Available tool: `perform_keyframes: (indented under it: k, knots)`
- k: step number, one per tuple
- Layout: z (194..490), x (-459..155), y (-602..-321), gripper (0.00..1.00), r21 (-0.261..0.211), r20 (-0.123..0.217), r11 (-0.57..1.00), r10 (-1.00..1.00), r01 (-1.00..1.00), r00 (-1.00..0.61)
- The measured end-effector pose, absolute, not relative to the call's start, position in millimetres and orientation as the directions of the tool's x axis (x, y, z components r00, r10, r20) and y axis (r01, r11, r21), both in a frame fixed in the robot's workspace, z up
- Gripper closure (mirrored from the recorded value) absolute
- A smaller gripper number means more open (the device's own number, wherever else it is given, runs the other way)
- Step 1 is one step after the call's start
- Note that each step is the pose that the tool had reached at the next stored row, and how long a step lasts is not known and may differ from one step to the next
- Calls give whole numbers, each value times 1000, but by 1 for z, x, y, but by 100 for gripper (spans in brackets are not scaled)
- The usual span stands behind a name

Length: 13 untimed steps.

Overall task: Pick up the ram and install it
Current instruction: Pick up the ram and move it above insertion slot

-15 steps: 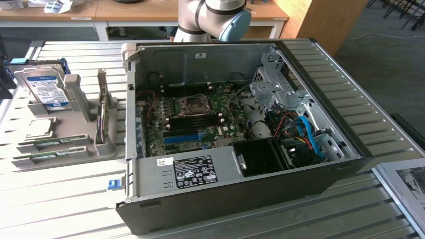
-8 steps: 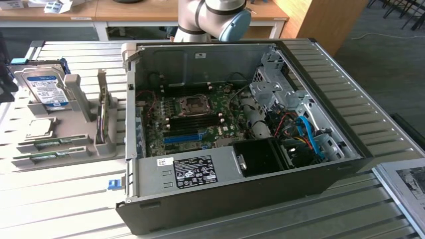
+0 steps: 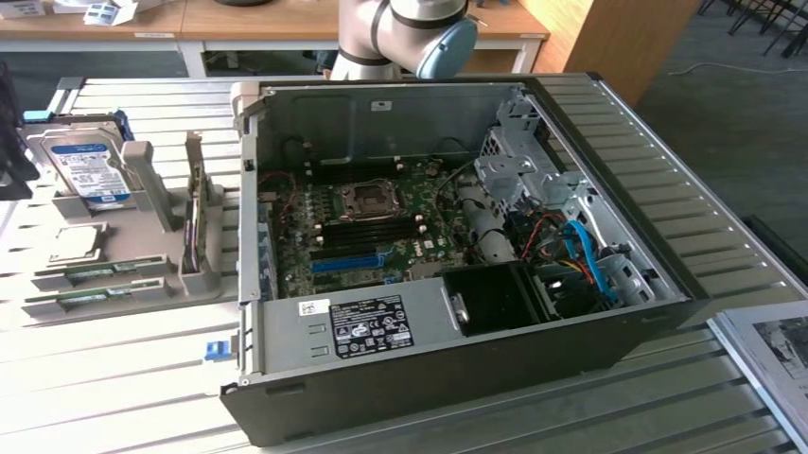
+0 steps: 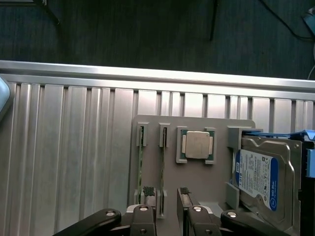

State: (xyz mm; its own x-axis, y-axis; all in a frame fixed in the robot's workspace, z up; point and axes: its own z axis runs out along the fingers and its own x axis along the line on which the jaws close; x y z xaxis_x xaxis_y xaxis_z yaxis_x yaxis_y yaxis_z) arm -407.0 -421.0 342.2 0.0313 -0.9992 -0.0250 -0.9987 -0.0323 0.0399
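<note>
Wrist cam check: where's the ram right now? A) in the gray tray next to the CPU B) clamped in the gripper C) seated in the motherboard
A: the green ram sticks stand on edge in the gray tray beside the CPU, and the open gripper holds nothing.

You have a ribbed metal bench (image 3: 114, 378) carrying an open computer case (image 3: 417, 407) that lies on its side. Inside it, against the near wall, sits a silver power-supply box (image 3: 366, 326) with a black label, just beside a black fan shroud (image 3: 499, 298). Blue cables (image 3: 584, 248) curl near the wall on the exterior view's right. On the exterior view's left you see a grey holder tray (image 3: 146, 236). A hard drive (image 3: 82, 170) with a blue-and-white label stands in it (on edge, not flat), and a square silver processor (image 3: 76, 244) lies in its own recess nearby.
</note>
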Motion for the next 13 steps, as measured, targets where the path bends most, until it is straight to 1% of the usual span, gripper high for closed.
perform_keyframes:
  k: [13]
  knots:
    - [328, -407, -421, 69, 40, -25, -32, -999, -999, 31]
